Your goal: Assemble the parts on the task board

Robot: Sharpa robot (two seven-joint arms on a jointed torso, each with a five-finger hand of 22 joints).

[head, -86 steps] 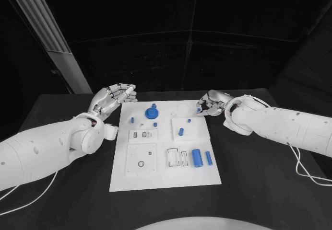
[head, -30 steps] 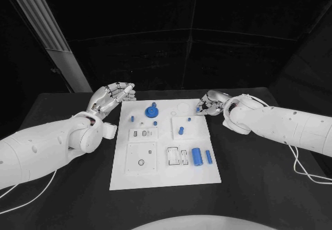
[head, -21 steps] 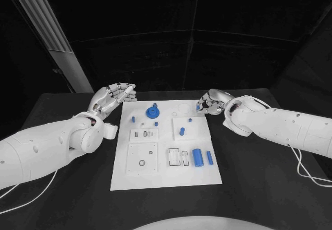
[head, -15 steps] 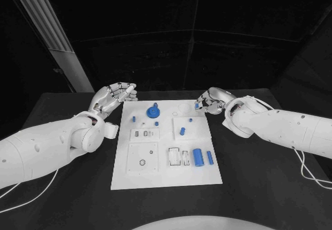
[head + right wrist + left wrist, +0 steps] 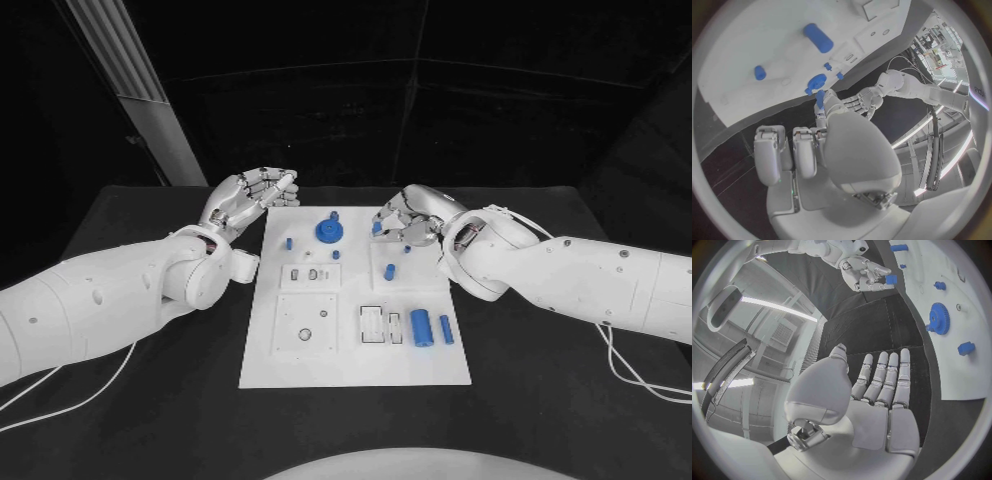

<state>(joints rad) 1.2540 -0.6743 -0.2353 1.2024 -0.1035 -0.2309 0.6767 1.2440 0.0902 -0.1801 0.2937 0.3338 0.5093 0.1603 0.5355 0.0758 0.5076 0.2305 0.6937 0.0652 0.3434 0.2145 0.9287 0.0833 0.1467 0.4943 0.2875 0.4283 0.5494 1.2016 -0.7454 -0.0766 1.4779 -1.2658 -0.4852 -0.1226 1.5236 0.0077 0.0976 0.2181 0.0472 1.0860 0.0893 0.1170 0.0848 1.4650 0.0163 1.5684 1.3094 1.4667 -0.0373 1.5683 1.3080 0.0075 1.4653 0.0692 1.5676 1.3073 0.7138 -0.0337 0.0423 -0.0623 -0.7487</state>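
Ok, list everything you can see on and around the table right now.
Task board: one, white, middle of the table.
Gear: one, blue, far part of the board.
Cylinders: two, blue, side by side, near right of the board.
Small pegs: at least three, blue, mid-board.
Small part: one, blue, pinched in the right robot hand.
Table: one, black.
Cables: two, white, on the table under the arms.
Left robot hand: silver, by the board's far left corner, holds nothing.
Right robot hand: silver, over the board's far right.
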